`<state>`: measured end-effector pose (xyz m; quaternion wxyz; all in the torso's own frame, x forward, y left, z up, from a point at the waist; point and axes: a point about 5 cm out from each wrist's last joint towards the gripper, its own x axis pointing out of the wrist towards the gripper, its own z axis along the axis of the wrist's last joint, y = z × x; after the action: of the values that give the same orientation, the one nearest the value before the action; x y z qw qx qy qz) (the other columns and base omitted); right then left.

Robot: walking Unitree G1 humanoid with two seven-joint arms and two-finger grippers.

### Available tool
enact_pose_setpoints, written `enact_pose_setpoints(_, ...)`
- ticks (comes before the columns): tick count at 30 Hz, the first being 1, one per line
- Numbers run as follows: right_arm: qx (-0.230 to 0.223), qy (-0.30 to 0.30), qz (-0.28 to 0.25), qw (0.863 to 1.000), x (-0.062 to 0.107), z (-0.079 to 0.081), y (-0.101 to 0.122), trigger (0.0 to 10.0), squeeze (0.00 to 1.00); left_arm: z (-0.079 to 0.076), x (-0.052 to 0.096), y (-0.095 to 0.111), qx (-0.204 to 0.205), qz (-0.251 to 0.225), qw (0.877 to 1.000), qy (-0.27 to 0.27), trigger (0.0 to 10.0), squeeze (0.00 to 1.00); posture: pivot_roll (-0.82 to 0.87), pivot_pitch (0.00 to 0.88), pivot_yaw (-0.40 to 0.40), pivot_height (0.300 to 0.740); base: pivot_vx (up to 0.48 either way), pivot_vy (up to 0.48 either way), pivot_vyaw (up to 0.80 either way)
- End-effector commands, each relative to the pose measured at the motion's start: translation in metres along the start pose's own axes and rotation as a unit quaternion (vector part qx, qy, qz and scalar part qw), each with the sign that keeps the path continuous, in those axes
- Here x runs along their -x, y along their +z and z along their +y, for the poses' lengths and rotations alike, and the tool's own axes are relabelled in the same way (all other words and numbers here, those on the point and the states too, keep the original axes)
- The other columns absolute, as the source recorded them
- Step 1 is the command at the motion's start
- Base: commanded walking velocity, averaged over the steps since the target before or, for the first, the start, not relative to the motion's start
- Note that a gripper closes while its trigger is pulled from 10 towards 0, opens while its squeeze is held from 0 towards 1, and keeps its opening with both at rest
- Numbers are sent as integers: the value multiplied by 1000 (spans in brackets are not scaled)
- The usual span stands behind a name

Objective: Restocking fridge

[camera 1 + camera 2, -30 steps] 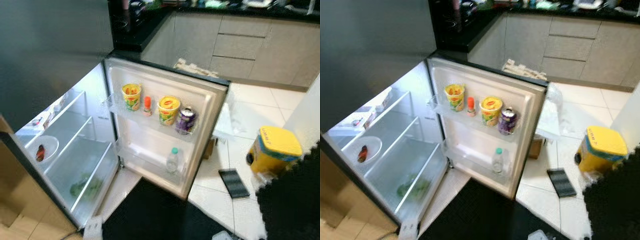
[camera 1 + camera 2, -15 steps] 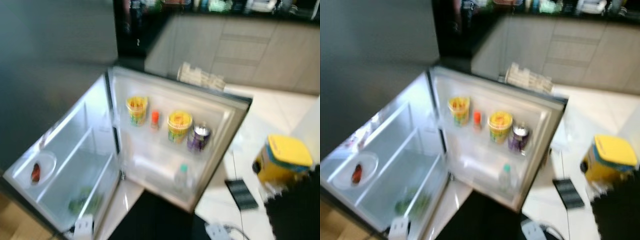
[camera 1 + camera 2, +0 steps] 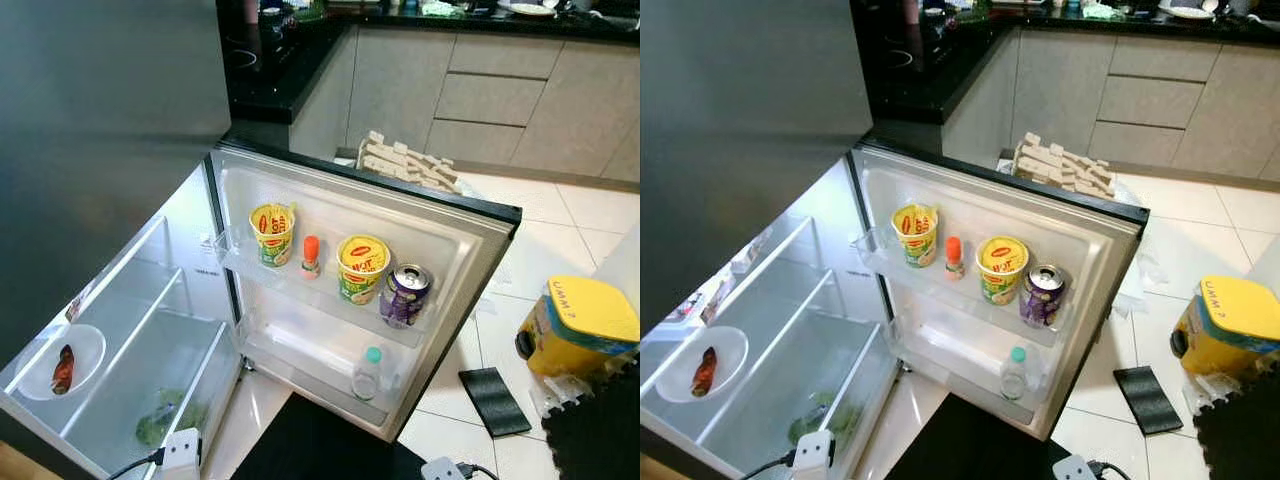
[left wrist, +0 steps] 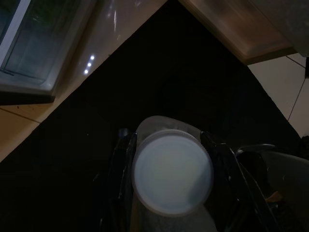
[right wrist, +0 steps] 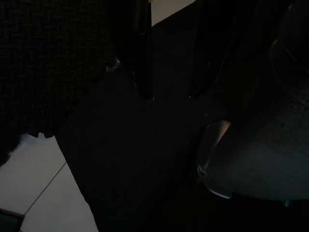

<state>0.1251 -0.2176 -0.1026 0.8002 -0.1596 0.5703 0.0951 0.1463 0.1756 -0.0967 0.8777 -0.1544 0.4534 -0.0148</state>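
Door shelf point(image 3: 300, 285) holds two cups, a small bottle between them, and a can point(image 3: 404, 295) at its right end.

A glossy white tiled floor point(image 3: 560, 215) with thin dark grout lines spreads before grey flat-front kitchen cabinets point(image 3: 490, 95) under a black glossy counter point(image 3: 275, 75). A dark mat point(image 3: 320, 450) lies on the floor. A plain grey fridge door stands to the left.
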Motion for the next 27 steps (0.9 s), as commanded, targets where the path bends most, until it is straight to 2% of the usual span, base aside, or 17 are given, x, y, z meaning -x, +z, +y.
enact_pose_setpoints(1, -6, 1, 6, 1000, 0, 0, -3, 10000, 0, 1, 3, -10, -4, 19, 1000, -5, 10000, 0, -55, 0, 10, 740, 0, -296, 0)
enact_pose_setpoints(7, -6, 1, 4, 1000, 0, 1, -3, 10000, 0, 0, 2, -8, 0, 16, 1000, -10, 10000, 0, -56, 0, 12, 740, 0, -470, 0)
enact_pose_setpoints(9, -7, 1, 5, 1000, 0, 1, -3, 10000, 0, 0, 2, -7, 5, 11, 1000, -7, 10000, 0, -56, 0, 12, 740, 0, 0, 0)
enact_pose_setpoints(16, -6, 0, 8, 1000, 0, 1, -3, 10000, 0, 0, 1, -1, 5, 1, 1000, -7, 10000, 0, -56, 0, 12, 740, 0, 0, -776)
enact_pose_setpoints(27, -6, 0, 4, 1000, 0, 1, -3, 10000, 0, 2, 1, -2, -2, 4, 1000, 1, 10000, 0, -56, 0, 12, 740, 0, 0, 0)
